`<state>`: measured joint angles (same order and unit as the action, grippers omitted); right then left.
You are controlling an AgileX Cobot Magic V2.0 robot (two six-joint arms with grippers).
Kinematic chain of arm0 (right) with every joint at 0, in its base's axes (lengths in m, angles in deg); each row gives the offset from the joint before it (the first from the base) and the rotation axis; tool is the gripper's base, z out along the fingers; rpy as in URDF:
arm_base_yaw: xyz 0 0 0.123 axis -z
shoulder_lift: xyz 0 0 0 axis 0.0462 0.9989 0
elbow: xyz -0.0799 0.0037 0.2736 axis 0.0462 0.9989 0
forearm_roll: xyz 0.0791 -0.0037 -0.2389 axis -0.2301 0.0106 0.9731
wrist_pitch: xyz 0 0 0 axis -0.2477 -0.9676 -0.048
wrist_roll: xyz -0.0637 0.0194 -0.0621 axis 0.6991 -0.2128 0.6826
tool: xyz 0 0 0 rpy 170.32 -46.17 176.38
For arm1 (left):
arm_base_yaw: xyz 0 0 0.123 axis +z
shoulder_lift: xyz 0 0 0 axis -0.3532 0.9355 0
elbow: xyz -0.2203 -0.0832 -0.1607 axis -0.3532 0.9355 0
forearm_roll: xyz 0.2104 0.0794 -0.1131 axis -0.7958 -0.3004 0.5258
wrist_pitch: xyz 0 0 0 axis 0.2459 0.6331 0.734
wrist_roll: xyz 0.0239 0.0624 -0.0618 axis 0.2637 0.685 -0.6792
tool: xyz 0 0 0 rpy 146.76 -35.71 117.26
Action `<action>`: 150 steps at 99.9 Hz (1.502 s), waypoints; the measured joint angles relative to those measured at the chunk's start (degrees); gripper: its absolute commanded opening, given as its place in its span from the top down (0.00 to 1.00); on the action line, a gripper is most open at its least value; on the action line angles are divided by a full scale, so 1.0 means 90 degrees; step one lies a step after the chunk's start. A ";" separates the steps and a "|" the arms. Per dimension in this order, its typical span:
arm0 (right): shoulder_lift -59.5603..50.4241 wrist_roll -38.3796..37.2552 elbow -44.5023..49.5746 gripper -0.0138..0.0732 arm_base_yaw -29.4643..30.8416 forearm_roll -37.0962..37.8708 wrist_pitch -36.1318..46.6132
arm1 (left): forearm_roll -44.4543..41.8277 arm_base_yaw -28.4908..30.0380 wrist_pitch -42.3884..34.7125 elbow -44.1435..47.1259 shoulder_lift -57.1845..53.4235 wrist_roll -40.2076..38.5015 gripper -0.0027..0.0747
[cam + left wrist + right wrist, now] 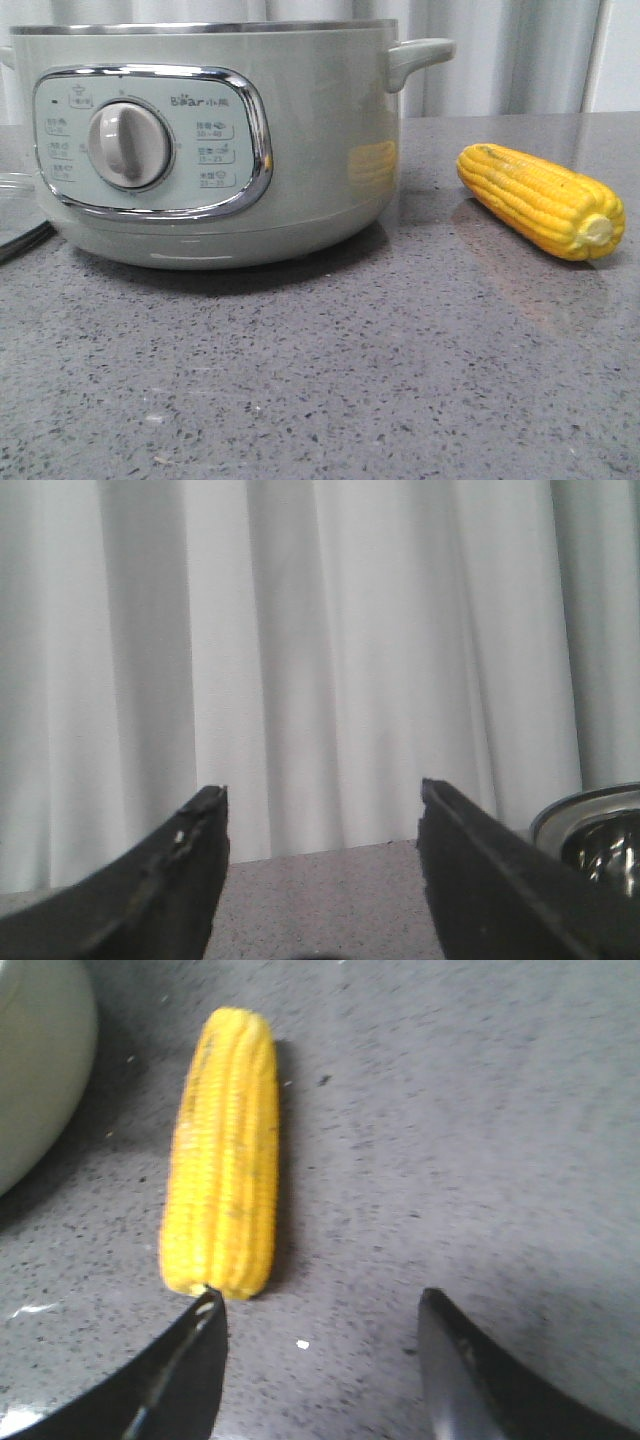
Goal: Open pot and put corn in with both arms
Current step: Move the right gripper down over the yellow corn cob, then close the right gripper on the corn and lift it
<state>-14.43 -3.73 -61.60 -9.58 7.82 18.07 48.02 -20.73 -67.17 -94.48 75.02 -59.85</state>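
Note:
The pale sage-green pot (300, 150) stands at the left of the front view, its dial panel facing me, with no lid on its steel rim. Part of its rim shows in the left wrist view (590, 830), and its wall in the right wrist view (35, 1060). The yellow corn (540, 200) lies on the counter to the pot's right. In the right wrist view the corn (225, 1150) lies just beyond my open, empty right gripper (320, 1305), in line with one fingertip. My left gripper (322, 795) is open and empty, facing the curtain, the pot beside it.
The grey speckled counter (320, 380) runs in front of the pot and corn. A white curtain (500, 50) hangs behind. A clear glass piece with a dark cord (15, 215) lies at the pot's left edge.

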 measured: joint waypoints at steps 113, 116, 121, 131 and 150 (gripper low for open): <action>0.3847 0.0011 -0.1865 0.87 -0.0512 -0.0854 -0.0849 | -0.0079 -0.0578 0.1385 -0.0534 -0.0777 -0.0336 0.48; 0.3847 0.0011 -0.1877 0.87 -0.0512 -0.0841 -0.0888 | -0.0079 -0.0578 0.1385 -0.0534 -0.0777 -0.0336 0.48; 0.3793 0.0011 -0.1917 0.87 -0.0512 -0.0786 -0.0955 | -0.0079 -0.0578 0.1385 -0.0534 -0.0777 -0.0336 0.48; 0.3568 0.0011 -0.1976 0.87 -0.0459 -0.0643 -0.1145 | -0.0079 -0.0578 0.1385 -0.0534 -0.0777 -0.0336 0.48; 0.2773 0.0011 -0.2214 0.87 -0.0021 -0.0393 -0.1535 | -0.0079 -0.0578 0.1396 -0.0534 -0.0777 -0.0336 0.48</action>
<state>10.53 -3.63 -81.52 -9.76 4.29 4.26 47.31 -25.93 -54.60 -99.29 68.03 -62.87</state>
